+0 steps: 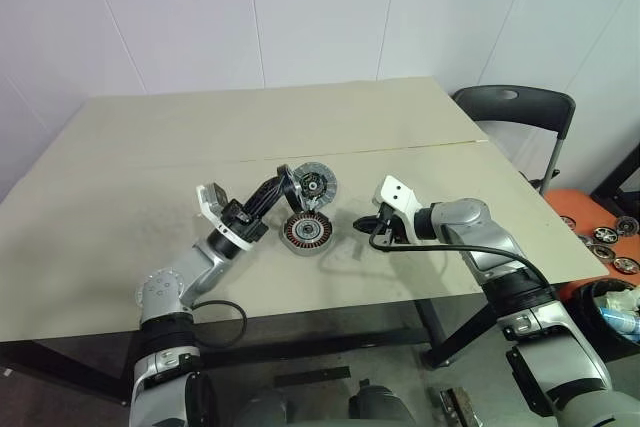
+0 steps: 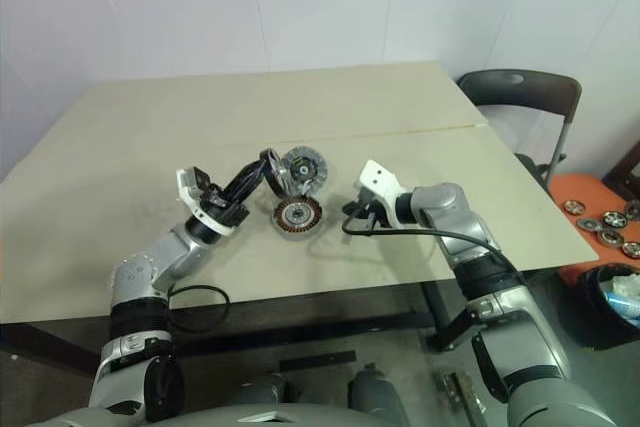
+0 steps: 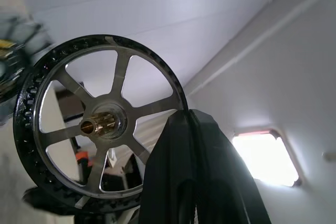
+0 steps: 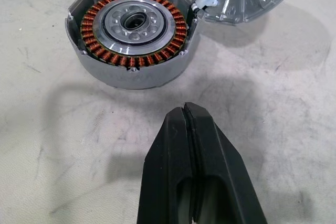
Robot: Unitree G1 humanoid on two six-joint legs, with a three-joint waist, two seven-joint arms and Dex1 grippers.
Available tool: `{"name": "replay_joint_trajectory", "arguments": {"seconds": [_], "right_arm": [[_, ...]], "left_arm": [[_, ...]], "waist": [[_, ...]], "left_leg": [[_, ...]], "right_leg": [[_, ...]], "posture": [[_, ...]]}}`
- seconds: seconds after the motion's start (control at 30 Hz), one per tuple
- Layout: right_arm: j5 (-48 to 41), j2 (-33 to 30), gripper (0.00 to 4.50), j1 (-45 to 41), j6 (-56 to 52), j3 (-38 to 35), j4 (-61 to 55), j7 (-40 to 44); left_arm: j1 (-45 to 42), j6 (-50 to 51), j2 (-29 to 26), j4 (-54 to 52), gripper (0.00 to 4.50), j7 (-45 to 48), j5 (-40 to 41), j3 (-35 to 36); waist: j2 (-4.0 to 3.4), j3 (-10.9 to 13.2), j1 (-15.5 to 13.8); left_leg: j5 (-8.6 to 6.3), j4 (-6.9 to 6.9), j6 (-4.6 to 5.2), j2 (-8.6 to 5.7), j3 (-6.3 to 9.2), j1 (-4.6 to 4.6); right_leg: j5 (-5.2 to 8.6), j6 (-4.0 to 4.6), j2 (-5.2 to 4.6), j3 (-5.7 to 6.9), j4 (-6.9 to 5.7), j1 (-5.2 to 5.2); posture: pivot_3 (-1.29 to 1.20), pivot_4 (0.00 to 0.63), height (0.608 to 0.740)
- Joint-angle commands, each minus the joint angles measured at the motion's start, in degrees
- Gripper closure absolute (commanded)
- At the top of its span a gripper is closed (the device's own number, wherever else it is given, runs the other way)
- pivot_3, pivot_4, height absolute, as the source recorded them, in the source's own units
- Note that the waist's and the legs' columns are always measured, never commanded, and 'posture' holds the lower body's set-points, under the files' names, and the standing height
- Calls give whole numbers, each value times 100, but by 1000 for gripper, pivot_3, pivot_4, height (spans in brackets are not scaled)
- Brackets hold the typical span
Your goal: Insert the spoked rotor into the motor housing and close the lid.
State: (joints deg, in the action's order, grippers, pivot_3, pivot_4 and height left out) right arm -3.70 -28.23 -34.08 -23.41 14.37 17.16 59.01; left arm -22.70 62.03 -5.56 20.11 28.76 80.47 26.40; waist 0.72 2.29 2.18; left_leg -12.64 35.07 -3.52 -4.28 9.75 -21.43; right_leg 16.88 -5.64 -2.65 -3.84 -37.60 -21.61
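On the table, the motor housing sits open beside its propped lid; the left gripper, clamped on the spoked rotor, should level it over the windings, while the right gripper waits closed, empty.

left pincer: fingers pressed together, angled upward | right pincer: closed, tilted down

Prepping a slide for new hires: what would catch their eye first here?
The left pincer is shut on the rim of a shiny spoked wheel, holding it raised above the tan table. Just beneath sits the open motor cup with its copper windings, its lid tilted up behind it. The right pincer, shut and empty, waits beside them.
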Motion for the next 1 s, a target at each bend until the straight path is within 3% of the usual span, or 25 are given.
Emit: {"name": "replay_joint_trajectory", "arguments": {"seconds": [0.03,0.43,0.9,1.0], "right_arm": [[-90,-44,4500,-149,24,-136,-182,20],[-111,-72,4500,15,-92,-139,-425,-9],[-108,-76,4500,115,-227,-148,-605,-62],[-100,-64,4500,118,-218,-142,-591,-77]], "left_arm": [[-217,45,10,348,4491,248,-187,-138],[-700,-12,21,1460,4491,1137,-1167,-473],[-917,-80,96,1972,4491,1617,-1883,-447],[-923,-107,67,2012,3813,1613,-1970,-402]], "waist": [[0,0,0],[0,0,-4],[0,1,-49],[-1,1,-100]], "left_leg": [[0,-1,0,0,0,0],[-1,-6,2,-2,1,-2],[-4,-7,5,-2,3,-2],[-4,-7,5,-2,3,-2]], "right_leg": [[0,0,0,0,2,1],[0,-1,-1,3,9,1],[-2,-6,-3,7,23,7],[-2,-7,-3,6,24,7]], "posture": [[0,0,740],[0,0,740],[0,0,740],[0,0,740]]}}
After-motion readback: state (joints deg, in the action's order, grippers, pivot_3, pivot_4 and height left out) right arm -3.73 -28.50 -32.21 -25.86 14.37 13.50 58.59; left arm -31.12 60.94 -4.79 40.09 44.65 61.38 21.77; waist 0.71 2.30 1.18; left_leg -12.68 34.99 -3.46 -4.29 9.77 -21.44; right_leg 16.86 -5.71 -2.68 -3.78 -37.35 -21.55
